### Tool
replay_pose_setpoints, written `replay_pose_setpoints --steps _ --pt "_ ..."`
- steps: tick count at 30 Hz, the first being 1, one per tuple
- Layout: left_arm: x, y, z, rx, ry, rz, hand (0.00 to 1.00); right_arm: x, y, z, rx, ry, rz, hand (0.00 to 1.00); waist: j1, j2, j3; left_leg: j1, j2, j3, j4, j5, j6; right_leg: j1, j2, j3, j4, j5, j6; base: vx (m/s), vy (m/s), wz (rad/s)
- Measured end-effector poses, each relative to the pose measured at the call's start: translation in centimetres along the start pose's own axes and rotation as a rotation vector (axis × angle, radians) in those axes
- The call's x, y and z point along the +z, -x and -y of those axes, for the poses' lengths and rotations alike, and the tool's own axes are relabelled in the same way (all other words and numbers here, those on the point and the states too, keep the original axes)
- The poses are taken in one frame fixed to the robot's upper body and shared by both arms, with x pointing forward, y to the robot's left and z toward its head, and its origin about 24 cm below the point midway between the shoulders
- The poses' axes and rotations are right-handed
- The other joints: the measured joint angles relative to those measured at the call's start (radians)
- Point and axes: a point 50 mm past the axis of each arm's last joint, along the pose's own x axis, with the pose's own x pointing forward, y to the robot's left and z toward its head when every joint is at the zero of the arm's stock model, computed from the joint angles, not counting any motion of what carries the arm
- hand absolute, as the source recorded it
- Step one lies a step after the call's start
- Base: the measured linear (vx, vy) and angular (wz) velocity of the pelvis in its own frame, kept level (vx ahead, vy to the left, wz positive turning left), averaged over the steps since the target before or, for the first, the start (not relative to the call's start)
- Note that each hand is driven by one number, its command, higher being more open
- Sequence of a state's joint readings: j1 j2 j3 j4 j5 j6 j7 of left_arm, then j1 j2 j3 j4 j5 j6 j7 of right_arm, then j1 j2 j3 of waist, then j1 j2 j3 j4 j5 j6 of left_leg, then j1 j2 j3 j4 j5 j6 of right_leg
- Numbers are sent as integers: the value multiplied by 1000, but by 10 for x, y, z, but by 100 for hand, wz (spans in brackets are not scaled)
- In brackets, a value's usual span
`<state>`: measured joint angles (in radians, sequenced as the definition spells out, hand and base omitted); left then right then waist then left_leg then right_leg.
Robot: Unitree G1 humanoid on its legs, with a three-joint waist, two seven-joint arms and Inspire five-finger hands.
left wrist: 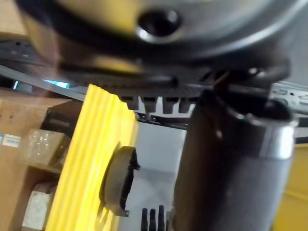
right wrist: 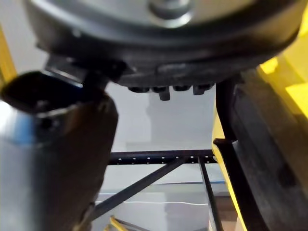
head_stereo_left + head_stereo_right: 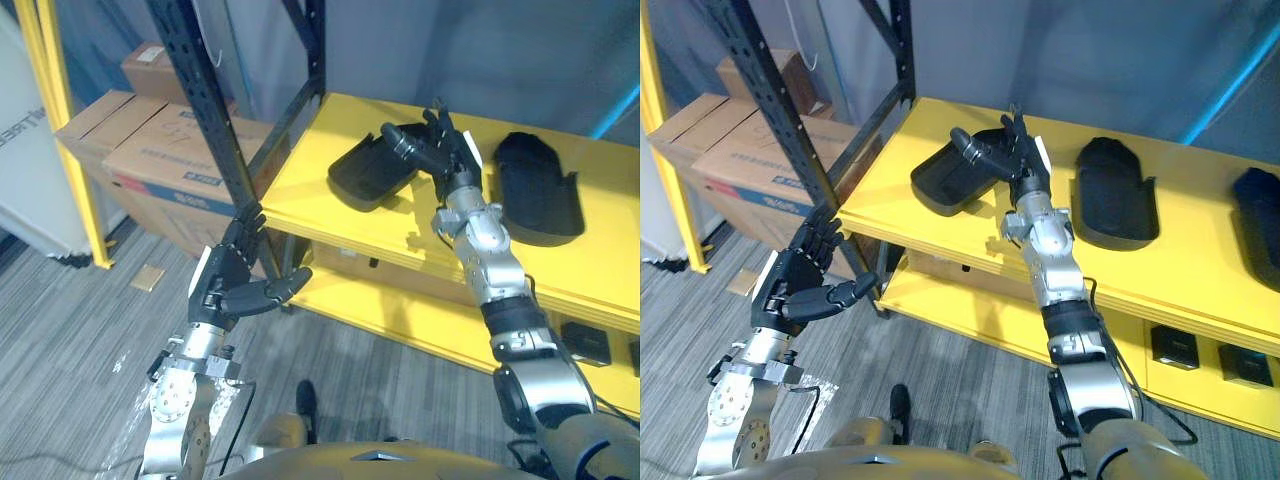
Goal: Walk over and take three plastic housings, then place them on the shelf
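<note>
Three black plastic housings lie on the yellow shelf (image 3: 940, 235): one at the left (image 3: 945, 180), one in the middle (image 3: 1117, 197), and one at the right edge (image 3: 1260, 215). My right hand (image 3: 1025, 160) is held out over the shelf beside the left housing's (image 2: 262, 159) right end. Its fingers are straight and its thumb (image 3: 405, 142) reaches across that end, so the hand is open. Whether it touches the housing I cannot tell. My left hand (image 3: 232, 280) hangs open and holds nothing, in front of the shelf's left corner, over the floor.
A black perforated upright (image 3: 205, 120) and diagonal brace stand at the shelf's left corner. Cardboard boxes (image 3: 150, 145) are stacked to the left in front of a yellow post (image 3: 60, 120). The lower yellow level holds a box (image 3: 940, 268) and small black packs (image 3: 1175, 347).
</note>
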<state>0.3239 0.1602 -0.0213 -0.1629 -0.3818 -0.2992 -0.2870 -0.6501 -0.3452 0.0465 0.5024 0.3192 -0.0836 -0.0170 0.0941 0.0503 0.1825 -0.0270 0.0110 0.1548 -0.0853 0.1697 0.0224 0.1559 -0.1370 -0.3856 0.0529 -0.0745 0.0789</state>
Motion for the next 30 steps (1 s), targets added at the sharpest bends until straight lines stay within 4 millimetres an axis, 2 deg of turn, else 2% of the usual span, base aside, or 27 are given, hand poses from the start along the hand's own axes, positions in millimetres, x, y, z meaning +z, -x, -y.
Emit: replay_pose_setpoints --steps 1,5,11,18,23,26,30 --pt "-2 0 1 -10 0 -13 100 1 -2 2 -17 9 -13 100 12 0 4 -1 0 0 0 0 0 0 0 0 0 0 0 -8 22 3" --pt "-5 2 2 -16 2 -31 100 2 -10 6 -75 77 -41 100 15 2 11 -4 0 -3 0 0 0 -2 1 0 2 -1 -2 0 0 0" --pt "-10 1 10 -38 25 -48 100 26 -20 24 -224 165 30 100 15 20 42 -20 3 -5 1 8 4 -26 1 3 19 -2 -3 0 0 0" --pt "-19 8 13 -35 46 -91 100 39 -19 37 -350 191 101 100 8 22 43 -18 5 1 1 7 2 -30 1 12 21 -7 -8 19 -13 -3" --pt "-21 8 17 -46 55 -95 100 33 -19 39 -332 202 25 100 5 34 49 -13 11 4 1 6 -2 -34 1 19 38 -16 -14 -4 -5 -1" --pt "-22 7 20 -49 62 -101 100 27 -19 40 -288 214 -41 100 6 53 59 -16 17 4 1 7 -6 -49 1 22 61 -24 -16 -38 2 -2" --pt "-25 8 18 -37 61 -111 100 13 -19 50 -253 223 -137 100 11 66 70 -20 21 1 0 11 -11 -63 1 21 87 -35 -20 -17 -6 1"
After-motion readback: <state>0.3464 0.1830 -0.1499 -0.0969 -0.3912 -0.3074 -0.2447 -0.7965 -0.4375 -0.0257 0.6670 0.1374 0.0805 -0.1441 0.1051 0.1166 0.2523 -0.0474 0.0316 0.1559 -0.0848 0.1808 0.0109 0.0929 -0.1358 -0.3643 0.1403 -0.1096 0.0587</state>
